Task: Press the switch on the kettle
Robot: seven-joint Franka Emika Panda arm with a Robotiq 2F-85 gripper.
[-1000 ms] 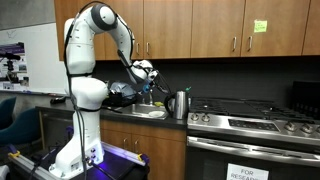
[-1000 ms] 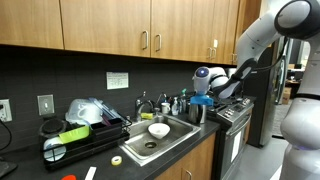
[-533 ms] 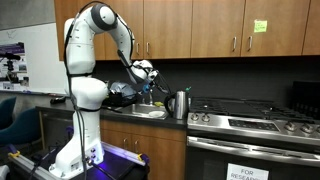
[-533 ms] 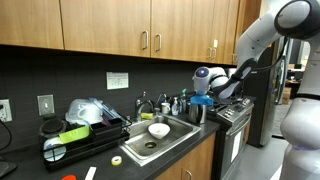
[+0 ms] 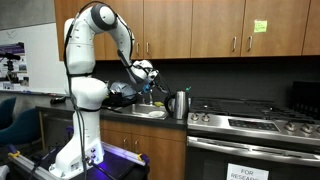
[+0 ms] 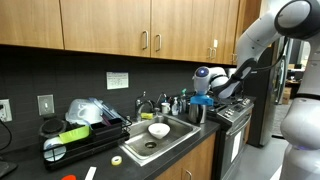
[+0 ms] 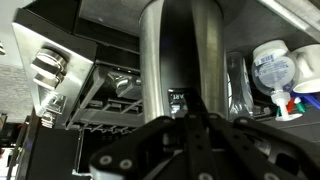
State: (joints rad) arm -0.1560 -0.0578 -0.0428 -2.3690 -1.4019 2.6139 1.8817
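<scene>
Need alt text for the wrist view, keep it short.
Close-up of the shiny silver kettle filling the centre of the frame, with the dark gripper coming up from the bottom edge directly in front of it. White plastic containers stand to the right, and dark grate-like bars lie to the left.

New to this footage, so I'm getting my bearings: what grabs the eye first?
The tall white robot arm dominates, standing at the kitchen counter. Its claw hangs near the shiny kettle beside the stove. In the wrist view, that kettle's steel body fills the middle.
</scene>
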